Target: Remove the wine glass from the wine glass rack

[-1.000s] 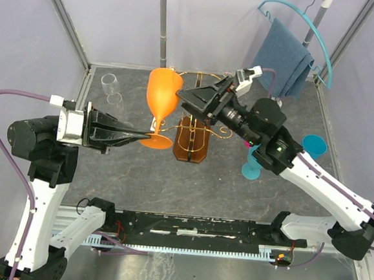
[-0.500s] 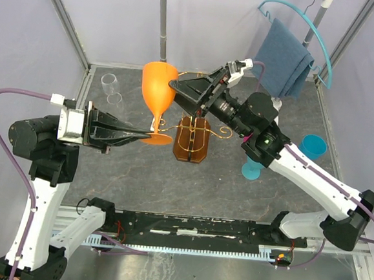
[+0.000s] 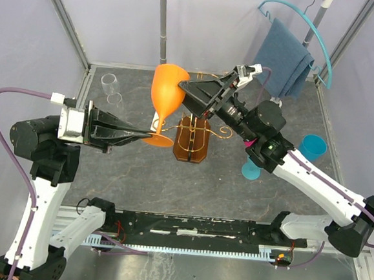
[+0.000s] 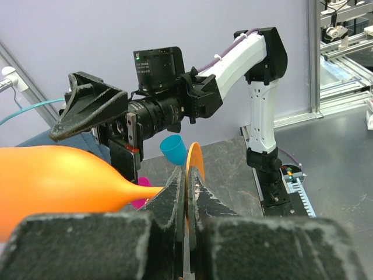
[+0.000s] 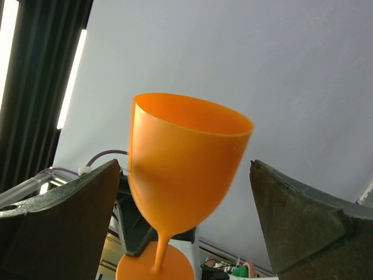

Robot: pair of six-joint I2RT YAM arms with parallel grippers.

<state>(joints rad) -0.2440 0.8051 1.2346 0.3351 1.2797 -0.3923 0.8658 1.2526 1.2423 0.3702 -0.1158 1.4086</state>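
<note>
The orange wine glass (image 3: 167, 90) is held on its side, just left of the gold wire wine glass rack (image 3: 204, 130) on its brown oval base (image 3: 191, 148). My left gripper (image 3: 150, 136) is shut on the glass's round foot (image 3: 158, 140). In the left wrist view the fingers (image 4: 175, 192) pinch the foot's edge (image 4: 194, 158), and the bowl (image 4: 58, 181) lies to the left. My right gripper (image 3: 189, 96) is open beside the bowl. In the right wrist view the glass (image 5: 180, 169) is between its spread fingers (image 5: 64, 221), touching neither.
A clear glass (image 3: 111, 87) stands at the back left. A cyan cup (image 3: 314, 147) and a blue glass foot (image 3: 253, 169) are at the right. A blue towel (image 3: 284, 57) hangs on a teal hanger, and a grey pole (image 3: 162, 24) stands behind the rack.
The right gripper has moved only slightly, staying open beside the bowl. The glass's bowl swayed left, then back right. The left gripper has kept its hold in place.
</note>
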